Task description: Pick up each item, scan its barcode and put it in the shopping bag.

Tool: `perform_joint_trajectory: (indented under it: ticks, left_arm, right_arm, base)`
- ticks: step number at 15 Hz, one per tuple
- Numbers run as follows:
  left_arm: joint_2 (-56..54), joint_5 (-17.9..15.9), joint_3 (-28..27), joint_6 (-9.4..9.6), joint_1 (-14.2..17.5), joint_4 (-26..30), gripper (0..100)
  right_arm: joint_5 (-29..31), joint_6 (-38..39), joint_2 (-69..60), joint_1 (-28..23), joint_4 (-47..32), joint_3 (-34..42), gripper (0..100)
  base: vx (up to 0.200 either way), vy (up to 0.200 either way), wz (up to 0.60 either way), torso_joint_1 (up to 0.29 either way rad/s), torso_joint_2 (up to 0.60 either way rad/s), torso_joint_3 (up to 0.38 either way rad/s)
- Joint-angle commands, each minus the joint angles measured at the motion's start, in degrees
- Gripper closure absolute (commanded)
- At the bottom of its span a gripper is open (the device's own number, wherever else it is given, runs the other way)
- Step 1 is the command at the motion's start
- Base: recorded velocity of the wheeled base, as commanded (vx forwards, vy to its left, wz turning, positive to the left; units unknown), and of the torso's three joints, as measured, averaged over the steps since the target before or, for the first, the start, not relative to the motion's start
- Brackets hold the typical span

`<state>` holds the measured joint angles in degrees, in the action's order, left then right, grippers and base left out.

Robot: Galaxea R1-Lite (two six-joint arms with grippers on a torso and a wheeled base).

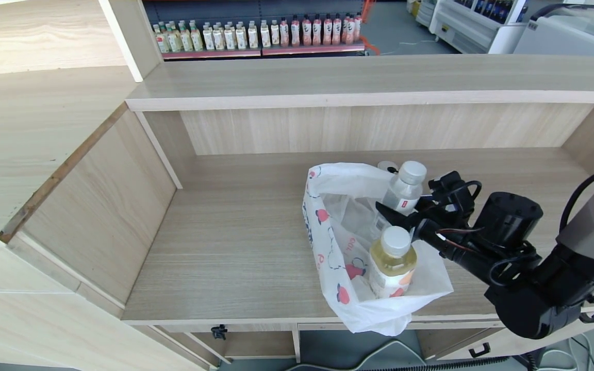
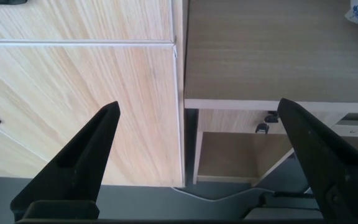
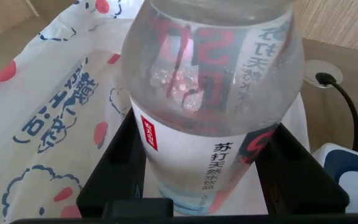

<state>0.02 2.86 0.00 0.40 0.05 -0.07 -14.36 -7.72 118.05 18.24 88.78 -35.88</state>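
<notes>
Squarely between the right gripper's (image 1: pixel 396 210) two black fingers sat the clear bottle (image 1: pixel 403 191), pinched at its lower body over the shopping bag's (image 1: pixel 328 226) 1 o'clock rim on the counter (image 1: pixel 235 247). It was see-through and white-capped with a red-and-white label, and a yellow-filled bottle (image 1: pixel 392 263) stood in the bag at its 6 o'clock. The left gripper's (image 2: pixel 199 106) jaws were spread wide near the counter's front edge.
</notes>
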Motion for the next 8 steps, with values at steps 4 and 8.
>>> perform_joint_trajectory:
  ticks: [4,8]
  left_arm:
    - [-0.02,0.04,0.00,0.04,0.04,-0.01,0]
    - [-0.02,0.04,0.00,0.04,0.04,-0.01,0]
  right_arm:
    - [0.03,-0.55,1.04,-0.48,0.34,0.28,100]
    - [-0.05,-0.81,0.77,-0.48,0.25,0.37,0]
  base:
    - [0.000,0.000,0.00,0.000,0.00,0.000]
    - [0.000,0.000,0.00,0.000,0.00,0.000]
